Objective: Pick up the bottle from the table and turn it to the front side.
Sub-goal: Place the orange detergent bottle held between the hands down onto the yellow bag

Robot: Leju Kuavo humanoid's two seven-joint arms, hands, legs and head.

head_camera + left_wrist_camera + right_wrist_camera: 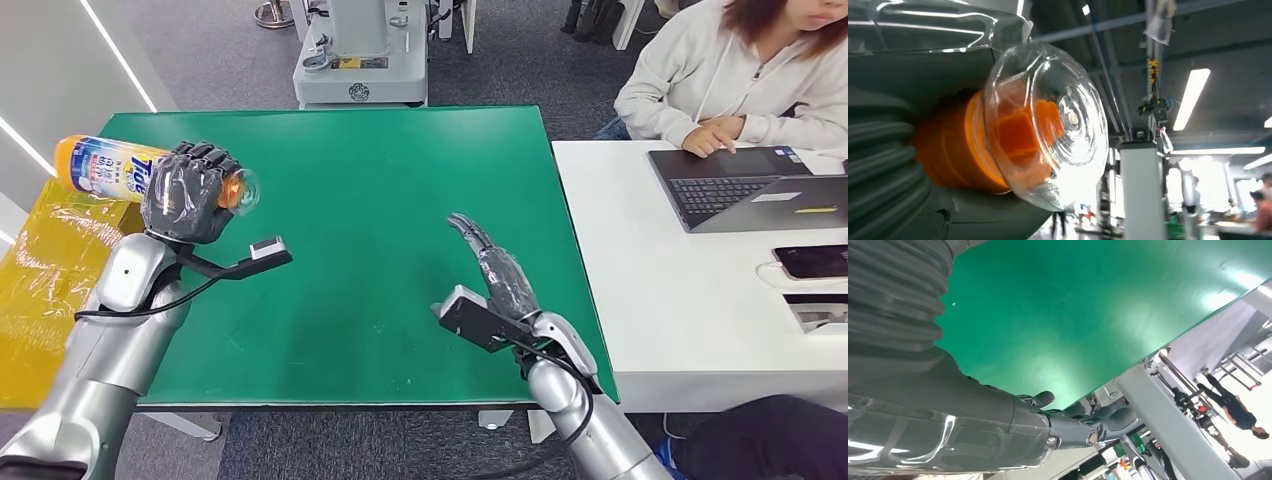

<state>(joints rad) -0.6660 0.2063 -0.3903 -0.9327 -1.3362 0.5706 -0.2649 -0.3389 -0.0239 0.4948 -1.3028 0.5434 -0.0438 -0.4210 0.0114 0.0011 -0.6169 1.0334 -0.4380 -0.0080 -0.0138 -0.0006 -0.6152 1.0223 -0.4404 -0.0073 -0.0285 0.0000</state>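
Fingers of the left hand wrap tight around the bottle, gripping near its clear-capped end. Bottle is lifted off the green table, lying roughly level, capped end toward table centre, base end out past the table's left edge over the yellow tape-wrapped box. Left wrist view looks straight at the clear cap, orange showing through it.

Right hand hovers above the table's right half, fingers stretched out and apart, holding nothing. Right wrist view shows its dark fingers over green surface, near a table edge.

Progress, as judged: pick-up is done. Label with blue lettering faces up toward the head camera, so turning looks either under way or close to finished; cannot tell from these views which side counts as front. Left to do: settle the orientation, possibly set the bottle down.

Room and edges: wide bare green between the two hands, good space for rotating or lowering. Bottle overhangs the left edge, so a slip there would drop it onto the yellow box, not the table. White desk abuts the table's right edge, with laptop and phone; a person sits at it, well apart from both hands. Machine base stands beyond the far edge.
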